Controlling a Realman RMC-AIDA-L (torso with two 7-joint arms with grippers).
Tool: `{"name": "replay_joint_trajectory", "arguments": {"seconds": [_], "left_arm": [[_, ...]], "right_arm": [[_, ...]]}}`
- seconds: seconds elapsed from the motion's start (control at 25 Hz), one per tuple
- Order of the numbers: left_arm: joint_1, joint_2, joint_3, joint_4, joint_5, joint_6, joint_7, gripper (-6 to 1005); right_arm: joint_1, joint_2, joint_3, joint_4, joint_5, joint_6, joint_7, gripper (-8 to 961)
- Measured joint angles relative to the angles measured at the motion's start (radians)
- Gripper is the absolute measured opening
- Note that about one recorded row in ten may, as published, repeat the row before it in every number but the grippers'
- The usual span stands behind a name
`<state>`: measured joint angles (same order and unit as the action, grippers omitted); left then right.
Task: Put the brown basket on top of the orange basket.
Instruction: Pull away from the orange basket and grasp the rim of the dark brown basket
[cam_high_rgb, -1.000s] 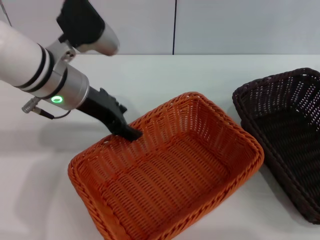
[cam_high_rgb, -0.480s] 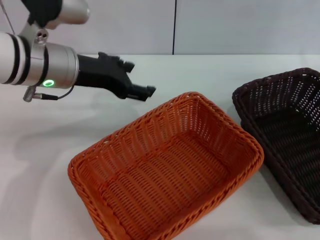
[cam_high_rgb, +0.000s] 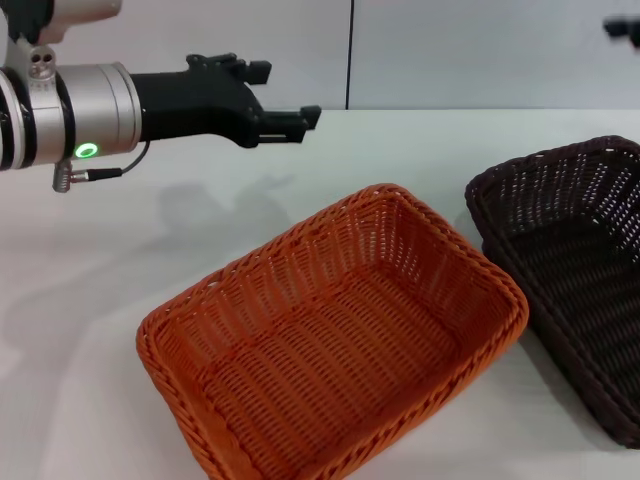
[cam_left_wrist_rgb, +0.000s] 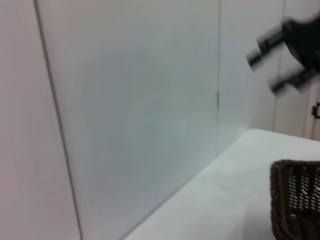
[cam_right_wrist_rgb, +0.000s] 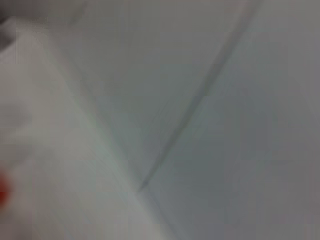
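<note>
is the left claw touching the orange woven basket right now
Apart. The head view shows the left claw raised above the white table, with bare tabletop between it and the bright orange rectangular woven basket.

The left arm's brushed silver cylindrical wrist housing (cam_high_rgb: 95, 110) is showing a glowing green ring light (cam_high_rgb: 88, 151) on its underside, with a thin grey cable and small metal plug (cam_high_rgb: 75, 176) hanging just beside it. Black bands are ringing the white sleeve behind, and the matte black angular left gripper (cam_high_rgb: 290, 118) is jutting forward.
</note>
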<state>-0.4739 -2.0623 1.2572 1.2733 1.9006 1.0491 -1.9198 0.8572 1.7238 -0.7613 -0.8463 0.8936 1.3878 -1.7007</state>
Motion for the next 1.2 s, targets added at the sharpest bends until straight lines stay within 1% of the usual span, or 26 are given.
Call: {"name": "replay_joint_trajectory", "arguments": {"seconds": [0.04,0.08,0.2,0.24,0.28,0.32,0.36,0.52,0.64,0.68,0.72,0.76,0.8,0.84,0.88,0.92,1.0,1.04,1.08,1.12,1.2], "left_arm": [[0.001,0.000,0.001,-0.006,-0.010,-0.026,0.000,856],[0.001,0.000,0.001,-0.006,-0.010,-0.026,0.000,856],[0.004,-0.002,0.001,-0.026,-0.046,-0.086,0.006,856],[0.004,-0.002,0.001,-0.026,-0.046,-0.086,0.006,856],[0.004,-0.002,0.002,-0.033,-0.058,-0.101,0.011,856],[0.004,-0.002,0.002,-0.039,-0.072,-0.113,0.018,856],[0.005,-0.002,0.002,-0.048,-0.094,-0.129,0.029,856],[0.005,-0.002,0.003,-0.087,-0.168,-0.181,0.075,856],[-0.006,-0.003,0.004,-0.113,-0.190,-0.218,0.091,856],[-0.011,-0.003,0.007,-0.124,-0.197,-0.240,0.097,856],[-0.011,-0.003,0.007,-0.124,-0.197,-0.240,0.097,856],[-0.012,-0.003,0.010,-0.128,-0.201,-0.248,0.100,856],[-0.013,-0.004,0.013,-0.131,-0.206,-0.259,0.103,856],[-0.013,-0.004,0.018,-0.134,-0.213,-0.268,0.107,856],[-0.013,-0.004,0.023,-0.137,-0.221,-0.278,0.111,856],[-0.013,-0.004,0.023,-0.137,-0.221,-0.278,0.111,856],[-0.009,-0.004,0.034,-0.141,-0.244,-0.306,0.132,856],[-0.009,-0.003,0.036,-0.141,-0.250,-0.317,0.139,856],[-0.010,-0.002,0.036,-0.141,-0.252,-0.326,0.142,856],[-0.010,-0.002,0.036,-0.141,-0.252,-0.326,0.142,856],[-0.010,-0.002,0.036,-0.141,-0.252,-0.326,0.142,856]], "right_arm": [[0.009,0.012,0.000,-0.052,-0.083,0.100,0.022,658],[0.009,0.012,0.000,-0.052,-0.083,0.100,0.022,658],[0.002,0.037,-0.003,-0.143,-0.154,0.245,0.041,658],[0.002,0.037,-0.003,-0.143,-0.154,0.245,0.041,658],[-0.007,0.053,-0.005,-0.183,-0.184,0.320,0.043,658],[-0.012,0.064,-0.011,-0.198,-0.201,0.350,0.044,658],[-0.012,0.064,-0.011,-0.198,-0.201,0.350,0.044,658],[-0.043,0.113,-0.062,-0.232,-0.294,0.388,0.043,657],[-0.059,0.142,-0.094,-0.229,-0.341,0.402,0.034,657],[-0.072,0.156,-0.128,-0.227,-0.342,0.417,0.031,657],[-0.082,0.165,-0.150,-0.228,-0.341,0.425,0.031,657],[-0.082,0.165,-0.150,-0.228,-0.341,0.425,0.031,657],[-0.091,0.173,-0.171,-0.230,-0.340,0.431,0.031,657],[-0.098,0.182,-0.192,-0.231,-0.340,0.437,0.030,657],[-0.110,0.197,-0.231,-0.225,-0.340,0.445,0.030,657],[-0.110,0.197,-0.231,-0.225,-0.340,0.445,0.030,657],[-0.119,0.214,-0.275,-0.194,-0.330,0.463,0.029,657],[-0.119,0.214,-0.275,-0.194,-0.330,0.463,0.029,657],[-0.121,0.221,-0.308,-0.176,-0.312,0.478,0.029,657],[-0.121,0.221,-0.308,-0.176,-0.312,0.478,0.029,657],[-0.127,0.227,-0.352,-0.167,-0.291,0.485,0.032,657]]}}
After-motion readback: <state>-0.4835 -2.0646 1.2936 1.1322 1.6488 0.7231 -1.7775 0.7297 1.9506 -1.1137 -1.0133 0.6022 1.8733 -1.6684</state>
